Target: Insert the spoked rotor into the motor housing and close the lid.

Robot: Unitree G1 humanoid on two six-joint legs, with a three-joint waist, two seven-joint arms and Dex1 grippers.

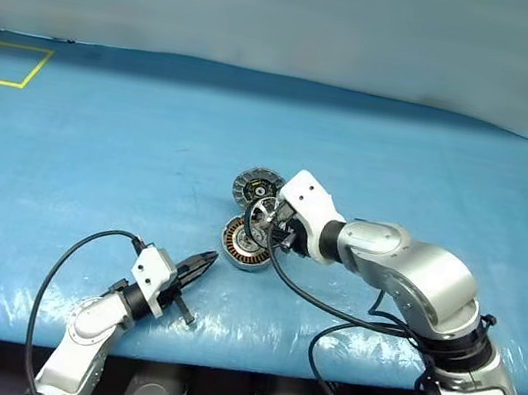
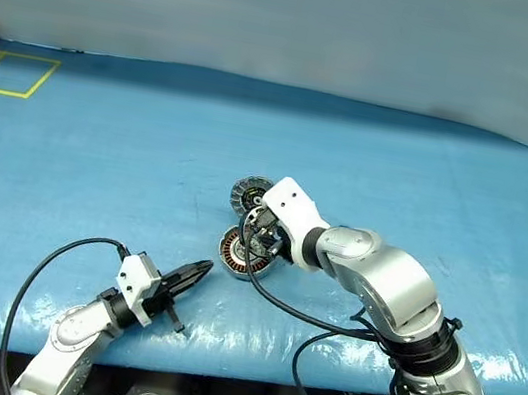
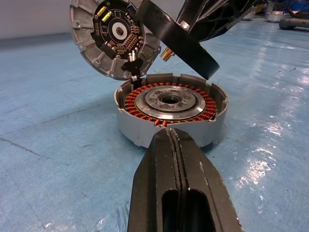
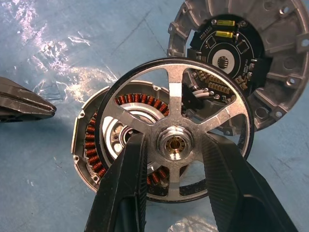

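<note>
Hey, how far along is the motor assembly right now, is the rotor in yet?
Not yet. Done: the right gripper has the spoked rotor off the table. In hand: it holds the rotor tilted above the motor housing, whose copper windings are exposed. Left: seat the rotor, then close the lid, which stands open behind the housing. The left gripper is shut nearby.

a glossy blue sheet covers the work surface, with yellow tape outlines at its far corners; a plain grey wall stands behind.
</note>
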